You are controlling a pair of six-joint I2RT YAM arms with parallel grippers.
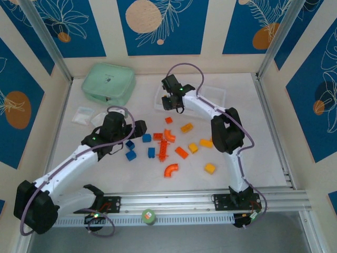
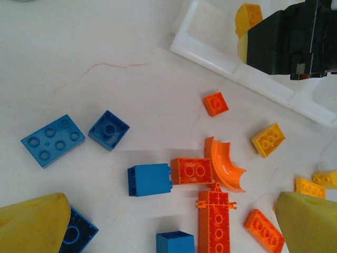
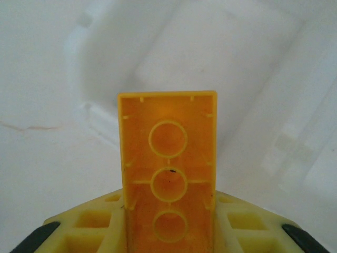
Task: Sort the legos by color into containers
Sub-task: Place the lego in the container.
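— so, which way does the yellow brick (image 3: 168,158) lie from the right fingers (image 3: 89,224)?
— straight out ahead of them. its long axis runs away from the wrist, with the hollow underside facing the right wrist camera. the fingers are closed on its near end, one on each long side, and the far end sticks out free.
— and the tray (image 2: 210,55)?
— right beyond the brick. in the top view the fingers hang over the tray's left end, and the left wrist view shows the brick just past the near rim. i judge it is over the end compartment, but i cannot tell whether it has cleared the wall.
— how does the right arm (image 1: 226,134) stand?
— it rises from its base at the near right and folds at the elbow. the forearm then reaches back and leftward across the counter (image 1: 263,121) to the tray, wrist tipped down.
— so the release turns on the brick being inside that rim.
— that is my reading. a little further in would make the drop safer.
— and the left fingers (image 2: 31,224)?
— spread wide and holding nothing, above the blue bricks (image 2: 52,139) on the counter. one blue brick (image 2: 79,232) lies just beside the left-hand finger in the left wrist view.
— which arm is nearer the loose legos?
— the left arm (image 1: 68,163). it slants in from the near left corner with its wrist above the blue group, well apart from the tray.
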